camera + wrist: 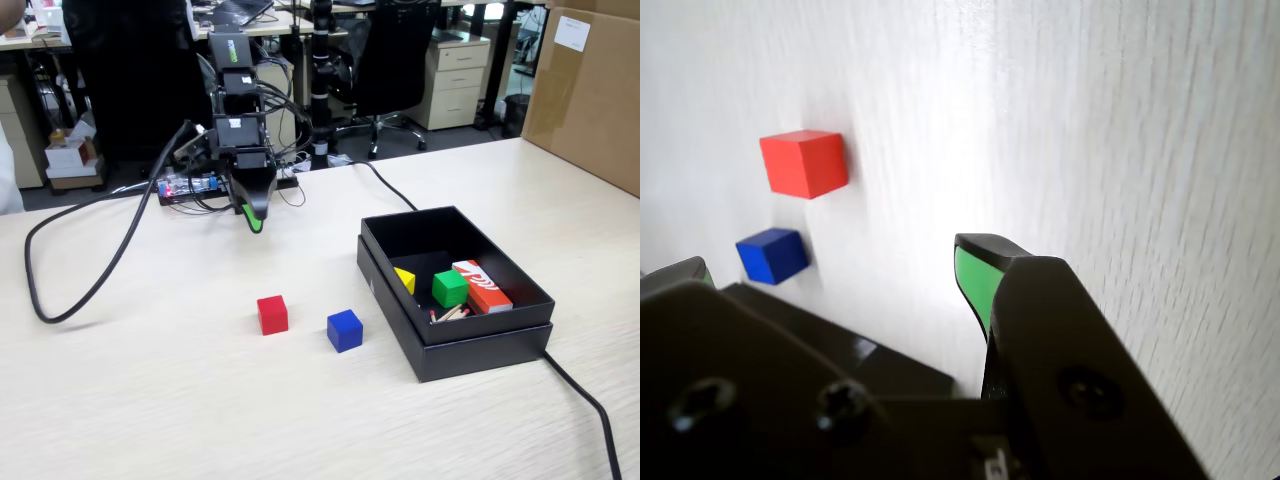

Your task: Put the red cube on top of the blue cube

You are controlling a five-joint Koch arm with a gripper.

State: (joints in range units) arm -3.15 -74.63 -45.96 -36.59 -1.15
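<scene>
In the fixed view, the small matte red cube (272, 314) sits on the pale wood-grain table (150, 400) near the middle of the frame, and the small matte deep-blue cube (344, 330) rests at about 4 o'clock from it, near but not touching. The black gripper (255, 218) with its green-lined tip hangs above the table at about 12 o'clock from the red cube, well apart from both cubes and holding nothing; from here its jaws overlap, so the opening cannot be read. At 3 o'clock from the blue cube stands an open black cardboard box (455, 350) holding a green cube (449, 288), a yellow block (405, 280) and a red-orange rectangular box with white lettering (482, 286). A thick black cable (110, 260) loops across the table at 9 o'clock. In the wrist view, the gripper (830, 270) shows 2 green-lined tips set wide apart, 1 at the left edge and 1 near centre, with the blue cube showing between them. The red cube (804, 163) lies at 10 o'clock from the centre tip, and the blue cube (772, 255) at 6 o'clock from the red one, the 2 apart.
</scene>
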